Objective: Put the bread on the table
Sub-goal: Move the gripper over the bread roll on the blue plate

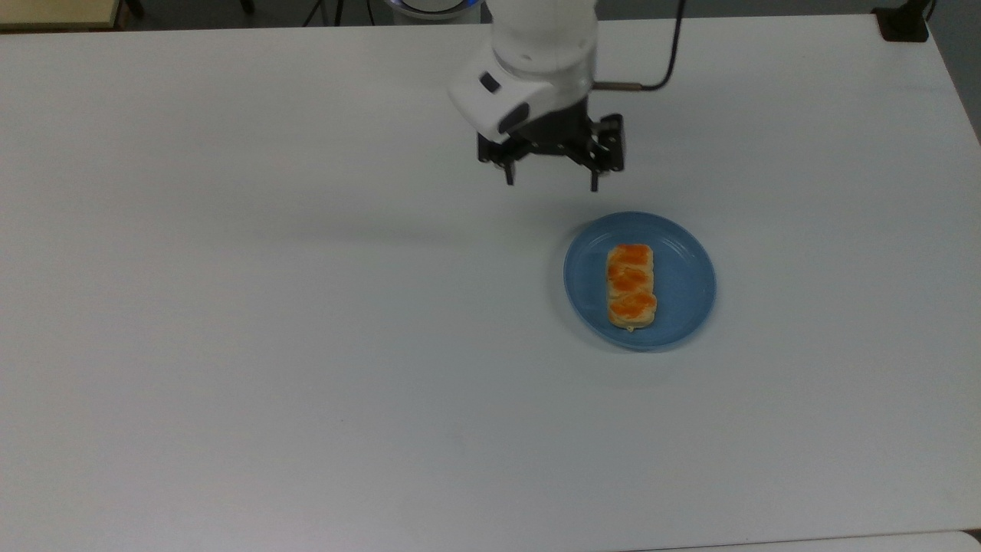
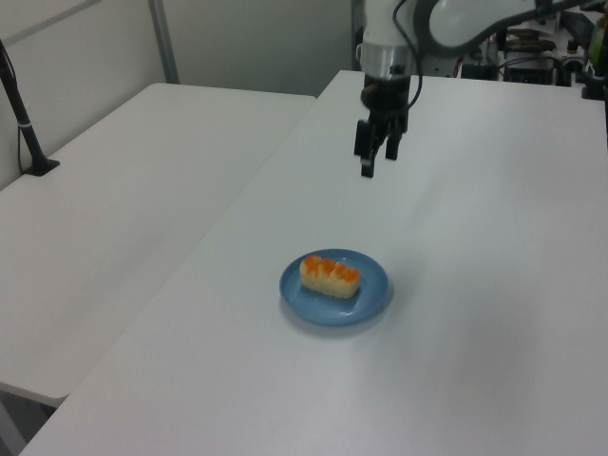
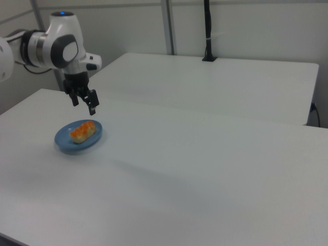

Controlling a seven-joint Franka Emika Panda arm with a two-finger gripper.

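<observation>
Bread [image 1: 631, 286] is lying on the blue plate [image 1: 688, 284], which is sitting on the white bench [image 1: 306, 345]. Above the bench, just beyond the plate's far rim in the top view, the claw [image 1: 550, 182] is hanging with fingers spread wide, gripping nothing.

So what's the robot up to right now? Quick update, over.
Gripper open, empty, in the air short of the blue plate. Bread lying on the plate, untouched. Table bare around it, nothing in the way.
</observation>
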